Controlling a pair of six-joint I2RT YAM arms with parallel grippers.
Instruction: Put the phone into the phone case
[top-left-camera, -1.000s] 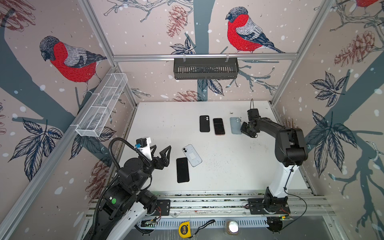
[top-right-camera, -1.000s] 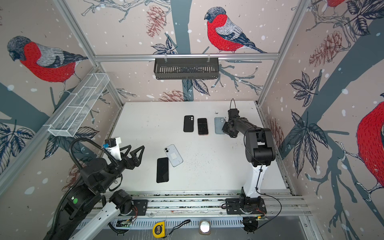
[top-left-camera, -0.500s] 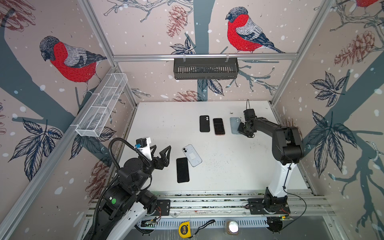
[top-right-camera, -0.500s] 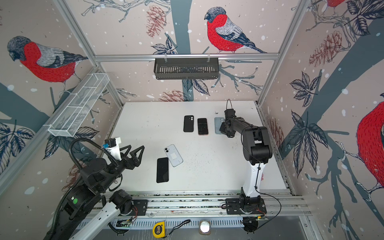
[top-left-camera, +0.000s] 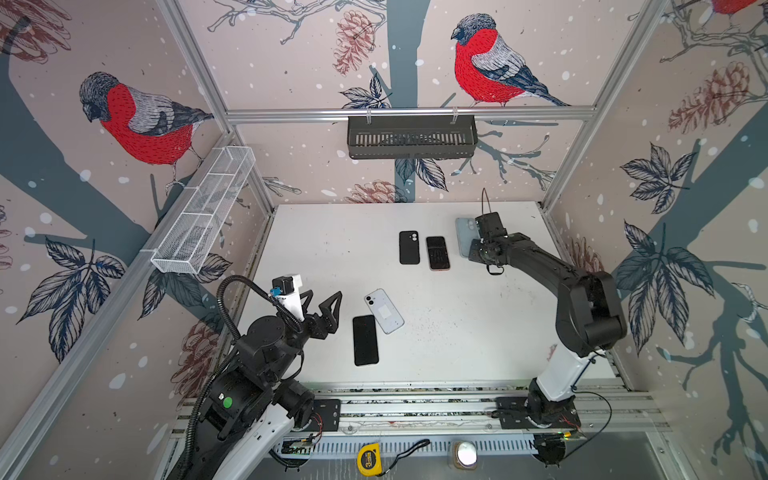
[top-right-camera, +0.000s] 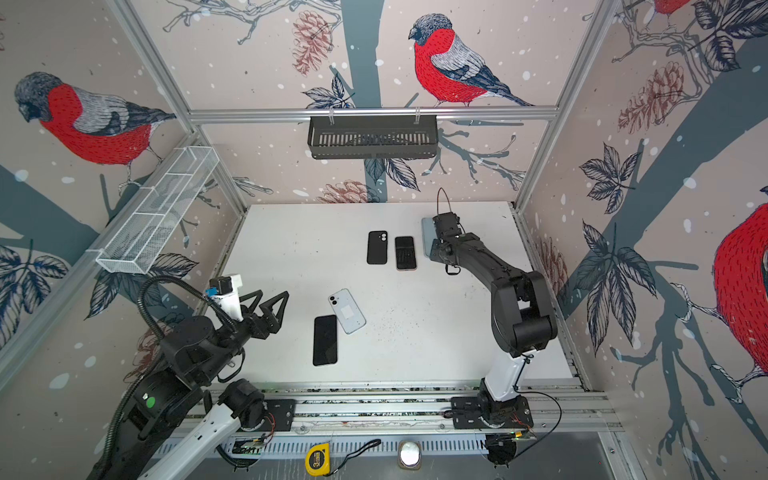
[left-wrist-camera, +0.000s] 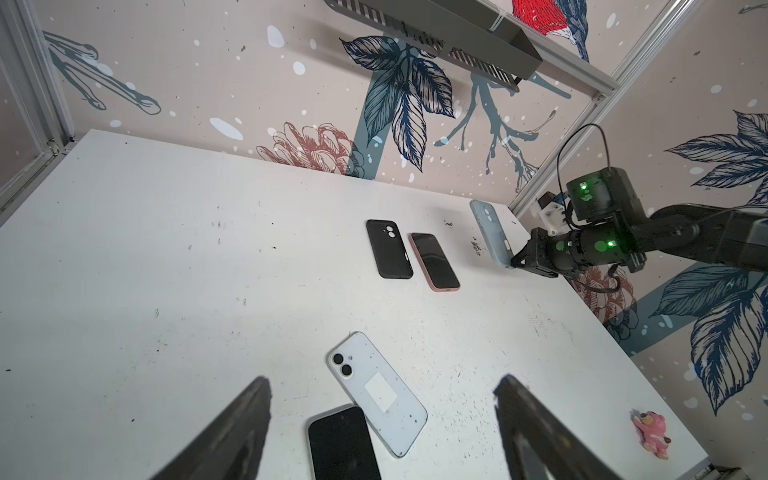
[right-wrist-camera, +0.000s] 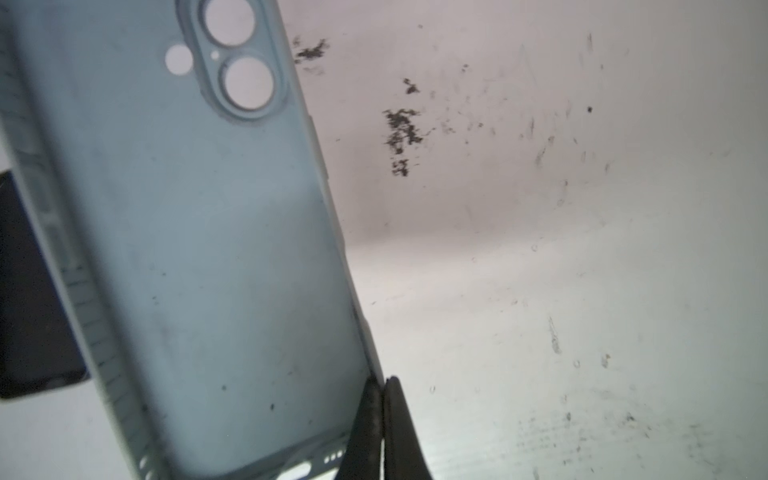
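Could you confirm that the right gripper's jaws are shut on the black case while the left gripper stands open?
No: the right gripper is shut on the edge of the light blue case, not the black case, as the right wrist view shows. The left gripper is open.

Your right wrist view cuts off the blurred blue case (right-wrist-camera: 199, 249) and a dark phone (right-wrist-camera: 25, 291) behind it.

You've got a yellow tape measure (top-left-camera: 368, 459) with black strap lying in front of the rails, near a round silver disc (top-left-camera: 465, 455). Black slotted metal basket (top-left-camera: 411, 137) hangs on the back bar, white wire-mesh tray (top-left-camera: 203, 212) on the left wall. Small pink toy figure (left-wrist-camera: 650, 432) sits near the white surface's (left-wrist-camera: 166, 249) edge.
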